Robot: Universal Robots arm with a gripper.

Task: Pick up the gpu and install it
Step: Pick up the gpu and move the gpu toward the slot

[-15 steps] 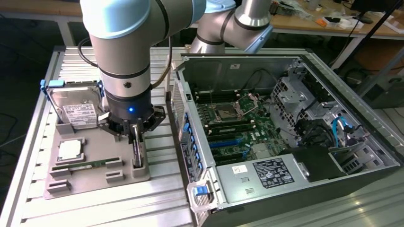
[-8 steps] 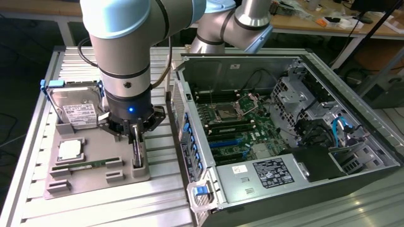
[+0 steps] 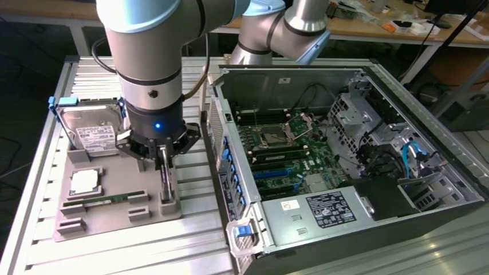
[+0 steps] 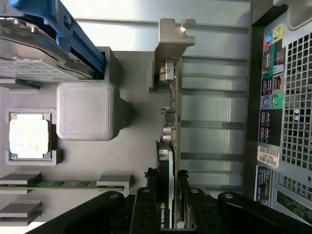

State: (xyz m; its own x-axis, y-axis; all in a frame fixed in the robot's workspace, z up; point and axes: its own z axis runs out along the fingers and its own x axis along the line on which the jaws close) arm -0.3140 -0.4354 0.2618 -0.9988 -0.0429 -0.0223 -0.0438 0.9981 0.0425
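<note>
Soft, even light filled the room from above; the slatted table [image 3: 114, 258] glared pale, the computer case [image 3: 260, 86] sat dimmer inside, and shadows lay faint.

The brand NVIDIA reads on the black edge of the gpu [image 4: 165, 168]; nothing else is legible.

gpu [image 3: 165, 186] [image 4: 168, 141] | thin card: green board, black shroud, silver bracket at one end | upright on its long edge | seated in grey tray [image 3: 107, 220] slot | clamped between jaws
</note>
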